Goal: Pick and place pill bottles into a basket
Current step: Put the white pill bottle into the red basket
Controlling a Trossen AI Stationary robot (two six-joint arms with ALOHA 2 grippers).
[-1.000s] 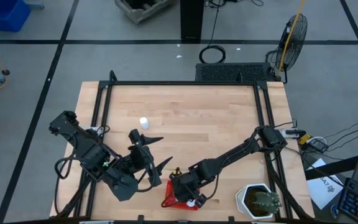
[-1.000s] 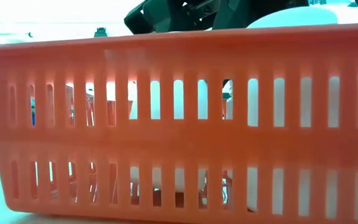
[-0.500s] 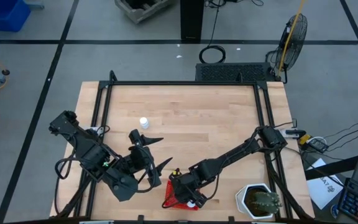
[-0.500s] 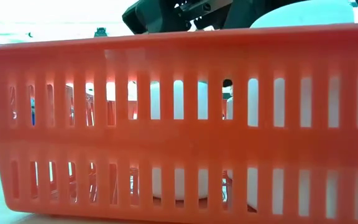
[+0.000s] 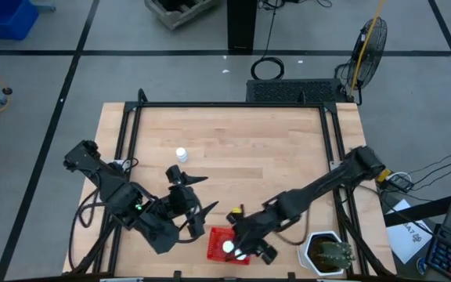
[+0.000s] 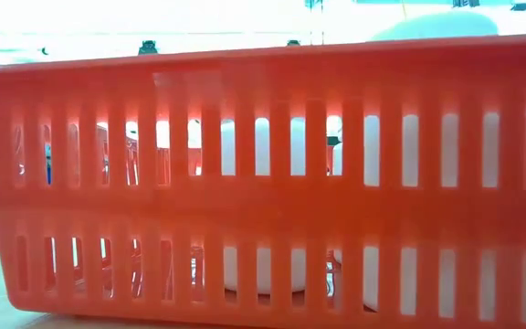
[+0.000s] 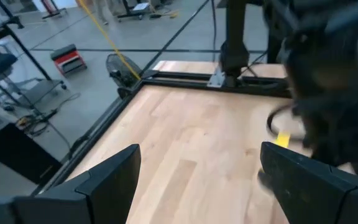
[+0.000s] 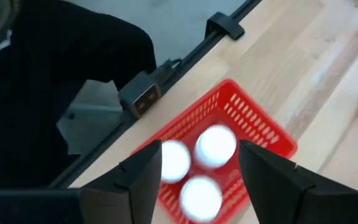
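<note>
The red basket (image 5: 218, 249) stands near the table's near edge and fills the low view (image 6: 263, 201). Three white pill bottles stand upright in it, their caps showing in the right wrist view (image 8: 216, 144), (image 8: 173, 159), (image 8: 199, 195); they also show through the slots in the low view (image 6: 263, 151). Another pill bottle (image 5: 181, 154) stands alone on the table, farther back and to the left. My right gripper (image 8: 201, 158) is open and empty above the basket. My left gripper (image 5: 203, 194) is open and empty just left of the basket.
A white octagonal pot with a green plant (image 5: 324, 252) stands at the near right corner. A black frame (image 5: 233, 105) runs along the table's edges. Bare wood (image 5: 257, 157) lies across the middle and far side.
My right gripper has gone up out of the basket and out of the low view, and its arm has shifted a little to the right. A bottle that was higher in the basket now stands on its floor. My left gripper has shifted slightly toward the near edge.
</note>
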